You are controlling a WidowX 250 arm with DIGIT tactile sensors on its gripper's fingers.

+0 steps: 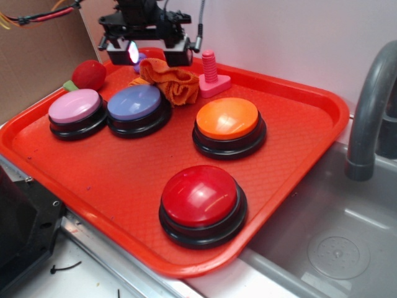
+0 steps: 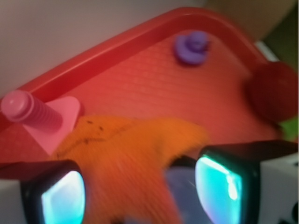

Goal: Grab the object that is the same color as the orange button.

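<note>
Orange cloth [image 1: 172, 82] lies crumpled on the red tray [image 1: 310, 124], toward the far rim. Landmark: orange button [image 1: 227, 127].

- Cloth: beyond the orange button and to its left, apart from it. Touching or nearly touching the far edge of the purple button [image 1: 138, 110]; pink screw piece [image 1: 212, 76] just beside its right end.
- Long axis in the exterior view runs roughly left to right, slightly down toward the right; the bulkier folded end hangs toward the orange button, the thinner end points toward the red ball [image 1: 90, 74].
- Wrist view: cloth [image 2: 135, 154] fills the lower middle, one flap reaching toward the lens between the fingers, motion-blurred.
- End effector [image 1: 149, 53]: above the cloth, short of the tray's far rim. In the wrist view its two fingers [image 2: 224, 182] stand apart, one either side of the cloth flap; end effector [image 2: 140, 191] not closed on it as far as can be seen.
- Other buttons: pink one [image 1: 77, 113] farthest left of the orange button, red one [image 1: 202, 205] nearer the camera.
- Small purple piece [image 2: 191, 46] near the tray's far corner.
- Sink [image 1: 335, 248] and grey faucet [image 1: 369, 112] lie right of the tray.
</note>
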